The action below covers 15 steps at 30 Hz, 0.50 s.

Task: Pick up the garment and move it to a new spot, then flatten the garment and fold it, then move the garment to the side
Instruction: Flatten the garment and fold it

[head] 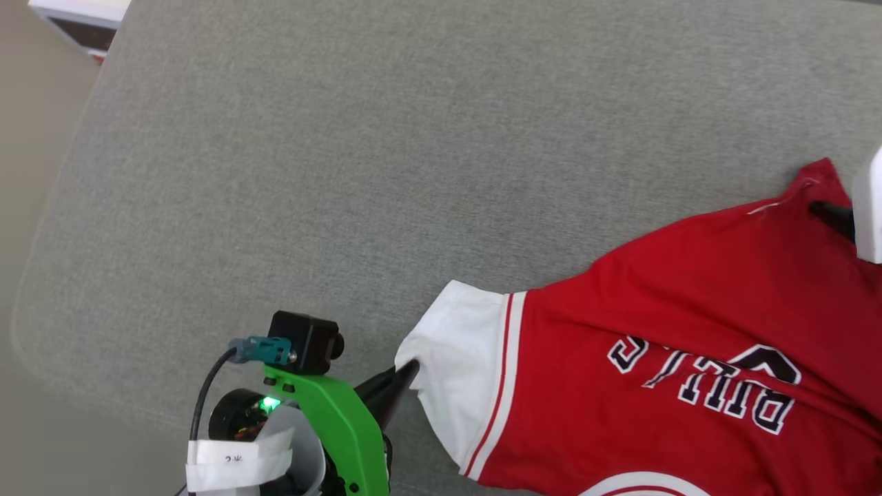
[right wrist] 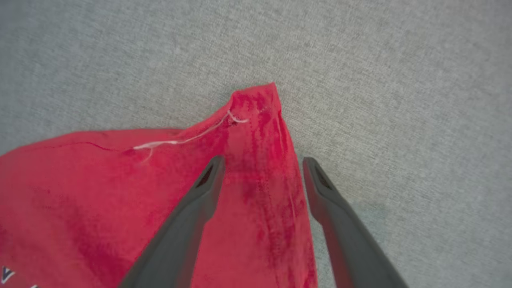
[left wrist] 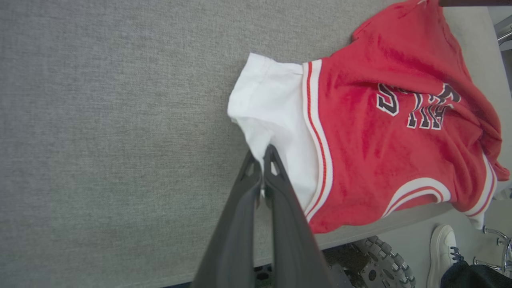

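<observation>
Presently the garment (head: pixel 654 296) is judged mid-flattening, its white sleeve (left wrist: pixel 272 104) pinched by the left gripper (left wrist: pixel 262 154) and the right gripper (right wrist: pixel 264 160) held spread over a red corner (right wrist: pixel 256 104); folding remains.

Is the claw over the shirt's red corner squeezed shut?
No, the right gripper is wide open above a red corner of the garment.

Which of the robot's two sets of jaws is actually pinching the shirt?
The left gripper: its jaws are shut on the white sleeve of the shirt. The right gripper has its jaws open astride a red corner, gripping nothing.
</observation>
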Available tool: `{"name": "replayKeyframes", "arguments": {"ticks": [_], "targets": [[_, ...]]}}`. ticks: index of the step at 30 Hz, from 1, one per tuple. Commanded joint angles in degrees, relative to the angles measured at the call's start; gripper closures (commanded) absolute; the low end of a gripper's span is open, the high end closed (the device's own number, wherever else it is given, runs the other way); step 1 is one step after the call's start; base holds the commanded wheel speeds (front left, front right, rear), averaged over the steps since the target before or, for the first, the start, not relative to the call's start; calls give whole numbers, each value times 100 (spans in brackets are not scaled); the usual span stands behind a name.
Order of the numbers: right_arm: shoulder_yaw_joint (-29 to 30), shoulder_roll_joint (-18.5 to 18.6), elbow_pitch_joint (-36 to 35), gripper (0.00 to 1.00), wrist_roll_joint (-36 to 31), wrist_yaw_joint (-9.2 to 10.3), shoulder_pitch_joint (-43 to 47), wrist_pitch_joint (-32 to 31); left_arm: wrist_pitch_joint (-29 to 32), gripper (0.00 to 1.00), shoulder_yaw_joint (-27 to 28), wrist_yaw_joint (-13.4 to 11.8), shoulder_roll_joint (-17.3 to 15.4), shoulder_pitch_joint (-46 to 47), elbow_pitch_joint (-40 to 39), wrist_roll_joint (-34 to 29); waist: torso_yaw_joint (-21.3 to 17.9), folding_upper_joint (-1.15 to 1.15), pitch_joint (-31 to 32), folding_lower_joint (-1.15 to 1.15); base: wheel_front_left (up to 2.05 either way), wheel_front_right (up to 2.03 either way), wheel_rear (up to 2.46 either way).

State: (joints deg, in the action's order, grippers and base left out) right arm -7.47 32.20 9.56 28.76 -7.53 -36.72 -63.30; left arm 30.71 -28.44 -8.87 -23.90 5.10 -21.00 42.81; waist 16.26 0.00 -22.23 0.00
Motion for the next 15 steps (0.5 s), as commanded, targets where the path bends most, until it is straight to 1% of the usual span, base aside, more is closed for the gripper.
{"name": "replayKeyframes", "arguments": {"ticks": [1,4,11,12,13,15], "targets": [[-56,44,109,0,-76,4,-113,52,-50,100,-11,28,31,119,24,-40,241,0,-229,0,0,0,0],[-178,98,339,0,-123,4,-170,74,-68,100,-36,60,90,124,58,25,299,0,-257,0,0,0,0],[-589,189,673,0,33,4,-10,75,-92,100,-91,123,123,141,115,62,381,0,-277,0,0,0,0],[-623,197,707,29,53,4,4,85,-95,100,-93,125,120,141,127,61,383,0,-271,0,0,0,0],[-659,207,745,98,69,4,15,113,-98,100,-95,127,118,140,140,61,385,0,-262,0,0,0,0],[-728,228,813,100,100,4,29,164,-99,100,-97,127,115,136,164,68,383,0,-235,0,0,0,0]]}}
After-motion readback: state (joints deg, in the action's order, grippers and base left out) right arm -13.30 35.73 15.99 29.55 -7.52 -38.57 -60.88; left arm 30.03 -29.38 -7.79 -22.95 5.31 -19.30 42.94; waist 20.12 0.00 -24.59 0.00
